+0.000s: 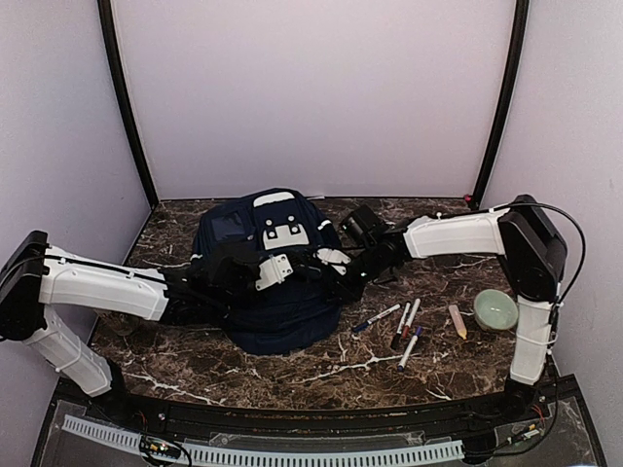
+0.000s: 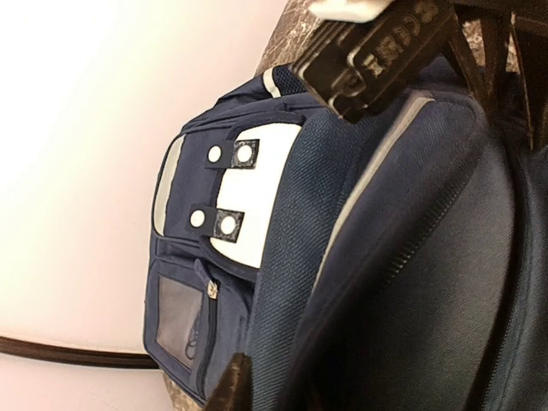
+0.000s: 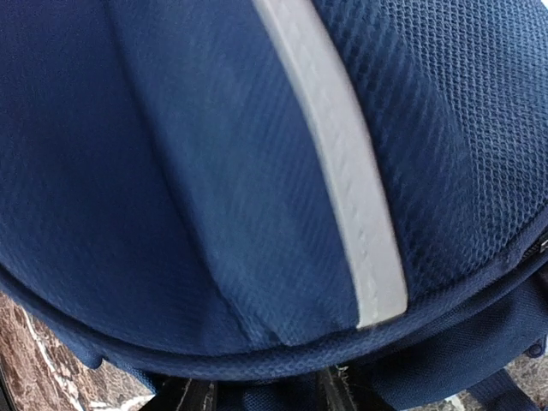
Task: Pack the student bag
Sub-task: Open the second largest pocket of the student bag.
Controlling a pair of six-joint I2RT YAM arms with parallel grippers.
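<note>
As the navy-blue fabric backpack [image 1: 282, 321] is being flanked by left gripper [image 1: 282, 269] and right gripper [image 1: 336, 268], neither grip can be told.

Dark marble-patterned table [image 1: 195, 360] carries the student bag [image 1: 282, 326] at centre. To the bag's right lie four markers [image 1: 410, 348], loosely grouped, then one peach crayon [image 1: 457, 321] and a pale green bowl [image 1: 495, 309], upright.

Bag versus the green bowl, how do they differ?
The bag is navy fabric; the bowl is pale green and glossy. The bag is far larger than the bowl. The bag lies mid-table; the bowl stands at the right side. Both rest on the table.
</note>
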